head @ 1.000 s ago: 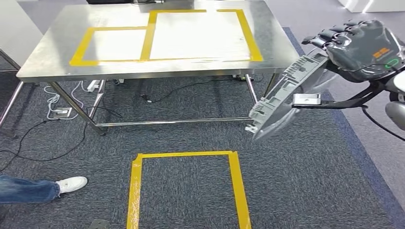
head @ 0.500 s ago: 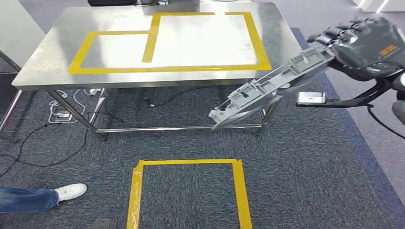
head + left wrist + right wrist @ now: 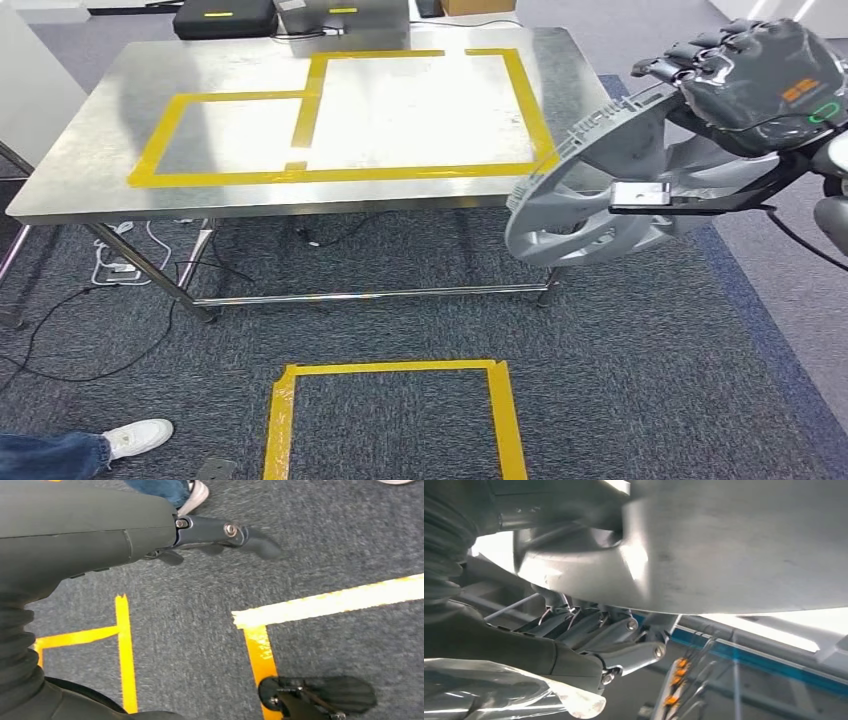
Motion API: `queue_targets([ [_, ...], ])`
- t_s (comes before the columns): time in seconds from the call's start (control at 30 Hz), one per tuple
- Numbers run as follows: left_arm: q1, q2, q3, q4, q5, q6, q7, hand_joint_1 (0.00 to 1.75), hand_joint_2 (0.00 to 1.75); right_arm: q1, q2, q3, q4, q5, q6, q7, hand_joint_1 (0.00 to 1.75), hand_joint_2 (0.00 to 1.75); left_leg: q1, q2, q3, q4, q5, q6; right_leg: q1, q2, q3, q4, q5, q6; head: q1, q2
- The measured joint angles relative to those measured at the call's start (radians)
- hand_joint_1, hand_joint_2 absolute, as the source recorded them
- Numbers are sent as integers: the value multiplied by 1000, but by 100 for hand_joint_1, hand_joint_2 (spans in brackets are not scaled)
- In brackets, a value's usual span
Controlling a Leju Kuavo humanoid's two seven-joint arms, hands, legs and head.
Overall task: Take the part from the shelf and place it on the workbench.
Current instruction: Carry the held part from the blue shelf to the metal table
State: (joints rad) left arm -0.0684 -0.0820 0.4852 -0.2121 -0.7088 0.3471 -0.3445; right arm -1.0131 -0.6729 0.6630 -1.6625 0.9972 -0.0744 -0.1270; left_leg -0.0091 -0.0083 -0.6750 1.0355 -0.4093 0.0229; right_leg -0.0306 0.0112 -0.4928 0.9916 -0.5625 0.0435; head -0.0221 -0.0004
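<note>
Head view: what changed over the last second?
The camera shifted, so the workbench sits lower in frame with boxes visible behind it. The grey part swung in the right hand, from edge-on to showing its round face. The right hand kept its grip; the part is not yet on the workbench.

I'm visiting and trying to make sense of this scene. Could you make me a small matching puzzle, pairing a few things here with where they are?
Things:
1. grey part
2. workbench
3. white shoe
4. left hand

Places:
A. on the carpet at the lower left of the head view
B. held in the robot's right hand, off the bench's right end
C. hanging over the floor's yellow tape, holding nothing
D. ahead of the robot, its top marked with yellow tape rectangles

Pairs: 1-B, 2-D, 3-A, 4-C
</note>
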Motion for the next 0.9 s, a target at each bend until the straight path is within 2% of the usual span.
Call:
queue_targets([
  [0.13, -2, 0, 0, 0, 0, 0, 0, 0, 175, -4, 1, -1, 0, 0, 0, 1, 175, 175, 0, 1, 3, -5, -4, 4, 0, 0, 5, 7, 6, 4, 1, 0],
  [0.17, -6, -1, 0, 0, -1, 0, 0, 0, 175, -18, 4, 0, 0, -1, 2, 2, 175, 175, 2, -1, 17, -13, -10, 10, 0, -2, -23, 59, 5, 8, 4, 0],
  [0.2, -10, -2, 0, 0, -4, 0, 0, 0, 175, -32, 7, 1, 1, -1, 5, 4, 175, 175, 4, -2, 34, -20, -20, 17, 1, -4, -73, 134, -13, 12, 8, 0],
  [0.27, -15, -5, 0, -1, -9, -1, 1, 0, 175, -58, 15, 8, 4, -1, 13, 9, 175, 175, 8, -7, 77, -30, -46, 28, 2, -7, -190, 281, -68, 16, 12, 0],
  [0.3, -14, -7, 0, -1, -12, -2, 1, 0, 175, -61, 20, 13, 6, 0, 17, 10, 175, 175, 8, -9, 92, -30, -59, 28, 3, -7, -219, 291, -86, 17, 12, 0],
  [0.33, -14, -9, 0, -1, -14, -3, 2, 0, 175, -66, 26, 18, 9, 1, 21, 12, 175, 175, 8, -10, 108, -30, -71, 27, 3, -8, -223, 259, -70, 16, 12, 0],
  [0.37, -14, -10, -1, -1, -17, -3, 3, 0, 175, -74, 31, 23, 13, 2, 26, 13, 175, 175, 8, -11, 126, -30, -84, 25, 3, -9, -217, 202, -26, 15, 12, 0],
  [0.4, -15, -11, -1, -1, -19, -4, 4, 0, 175, -84, 37, 28, 18, 3, 30, 14, 175, 175, 6, -13, 142, -29, -97, 22, 4, -11, -208, 133, 40, 13, 13, 0],
  [0.43, -15, -12, -1, -1, -20, -4, 5, 0, 175, -95, 42, 34, 23, 4, 34, 16, 175, 175, 5, -15, 155, -28, -110, 17, 5, -13, -197, 78, 89, 10, 13, 0],
  [0.47, -16, -12, -2, -1, -21, -5, 7, 0, 175, -105, 49, 40, 29, 5, 37, 18, 175, 175, 4, -15, 165, -29, -122, 11, 8, -14, -186, 41, 125, 4, 12, 0],
  [0.5, -17, -13, -2, -1, -21, -5, 8, 0, 175, -113, 56, 47, 34, 6, 41, 19, 175, 175, 3, -15, 172, -27, -128, 5, 10, -12, -178, 25, 140, -2, 13, 0],
  [0.57, -21, -13, -2, -1, -23, -6, 10, 0, 175, -129, 73, 59, 40, 8, 47, 21, 175, 175, 4, -13, 177, -14, -129, -6, 10, -7, -157, 23, 132, -15, 14, 0],
  [0.6, -24, -13, -2, -1, -24, -6, 11, 0, 175, -137, 82, 65, 43, 9, 49, 22, 175, 175, 4, -12, 170, 10, -124, -11, 7, -5, -148, 21, 130, -20, 15, 0],
  [0.63, -26, -13, -2, -1, -26, -6, 11, 0, 175, -145, 91, 72, 45, 9, 50, 23, 175, 175, 5, -10, 149, 49, -122, -16, 5, -5, -138, 19, 123, -24, 15, 0],
  [0.7, -29, -14, -2, -1, -29, -6, 13, 0, 175, -158, 110, 86, 53, 11, 54, 26, 175, 175, 9, -6, 76, 166, -144, -27, 3, -5, -117, 18, 107, -31, 15, 0],
  [0.77, -28, -15, -2, -1, -32, -6, 16, 0, 175, -162, 129, 101, 62, 14, 59, 29, 175, 175, 13, -5, -1, 255, -203, -35, 3, -2, -94, 18, 87, -34, 14, 0],
  [0.8, -26, -15, -2, -1, -33, -6, 17, 0, 175, -162, 139, 109, 67, 15, 61, 30, 175, 175, 14, -4, -24, 262, -222, -37, 3, 0, -80, 18, 75, -34, 14, 0],
  [0.83, -25, -15, -2, -1, -34, -6, 18, 0, 175, -163, 149, 117, 72, 15, 63, 31, 175, 175, 14, -4, -32, 238, -218, -36, 3, 1, -64, 18, 64, -32, 14, 0],
  [0.87, -25, -15, -3, -1, -36, -7, 19, 0, 175, -164, 158, 125, 78, 16, 64, 33, 175, 175, 14, -4, -29, 189, -186, -34, 3, 2, -48, 17, 51, -30, 14, 0],
  [0.9, -24, -15, -3, -1, -37, -8, 19, 0, 175, -166, 168, 134, 84, 16, 65, 35, 175, 175, 14, -3, -19, 123, -126, -28, 3, 2, -36, 16, 39, -28, 14, 0],
])
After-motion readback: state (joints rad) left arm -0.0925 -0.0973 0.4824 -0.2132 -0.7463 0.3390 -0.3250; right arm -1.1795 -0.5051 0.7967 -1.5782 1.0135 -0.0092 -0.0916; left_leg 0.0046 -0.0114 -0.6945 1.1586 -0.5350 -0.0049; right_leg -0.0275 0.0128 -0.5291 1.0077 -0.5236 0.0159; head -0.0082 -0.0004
